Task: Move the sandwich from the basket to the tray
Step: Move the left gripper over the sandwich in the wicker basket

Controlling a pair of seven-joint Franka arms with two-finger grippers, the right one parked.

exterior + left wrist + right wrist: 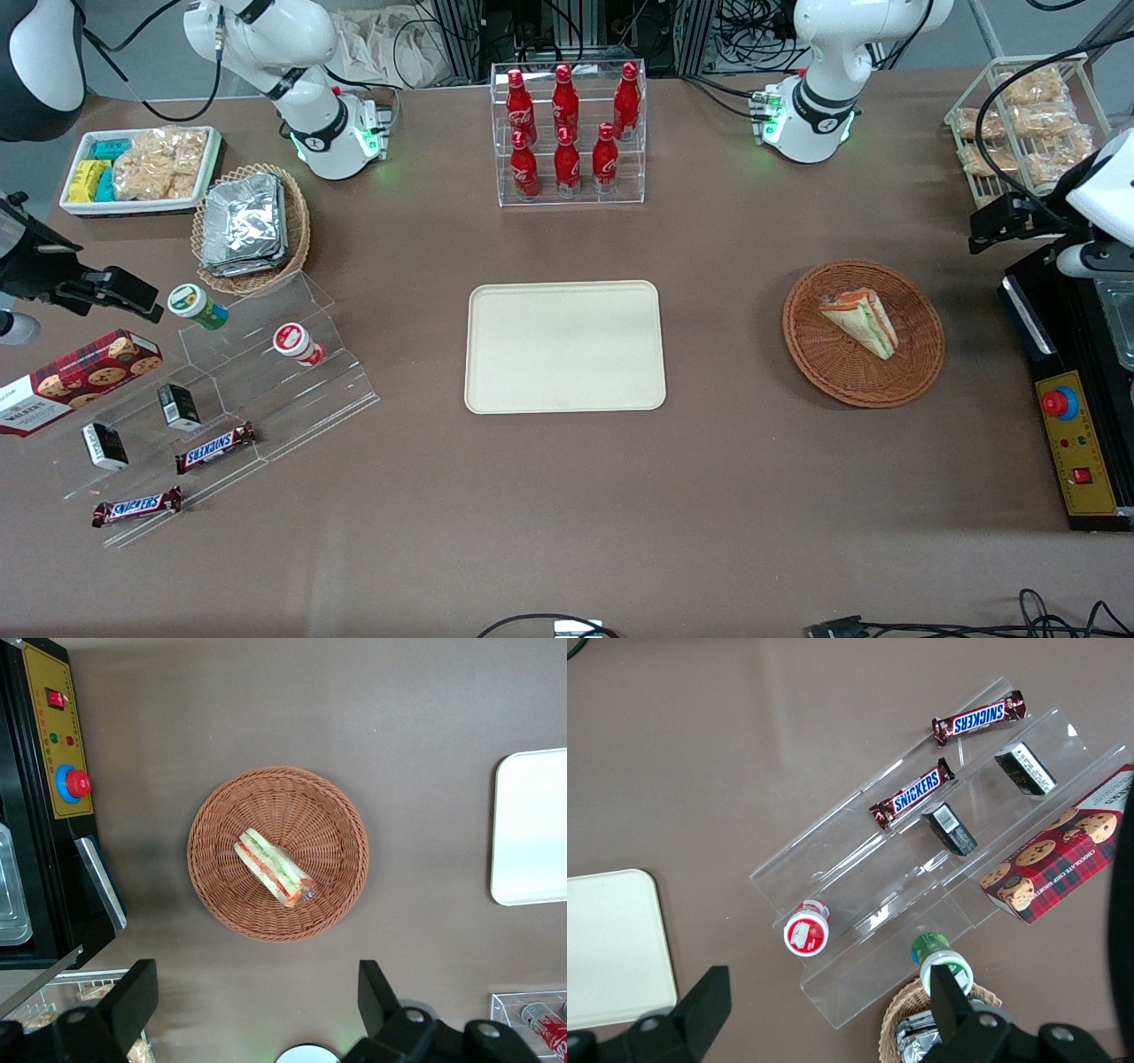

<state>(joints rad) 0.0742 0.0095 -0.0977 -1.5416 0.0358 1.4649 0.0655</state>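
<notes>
The gripper [252,1010] hangs high above the table with its fingers spread wide and empty. The sandwich [861,321] lies in the basket [912,372], near its middle. Its clear wrap looks slick, so a shallow pinch could let it slip, and a low approach might catch the woven rim. The tray [565,346] lies bare, with open tabletop between it and the basket.

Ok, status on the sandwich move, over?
Gripper open, high above the basket, holding nothing. Sandwich lying in the basket, untouched. Tray bare, nothing between it and the basket.
</notes>
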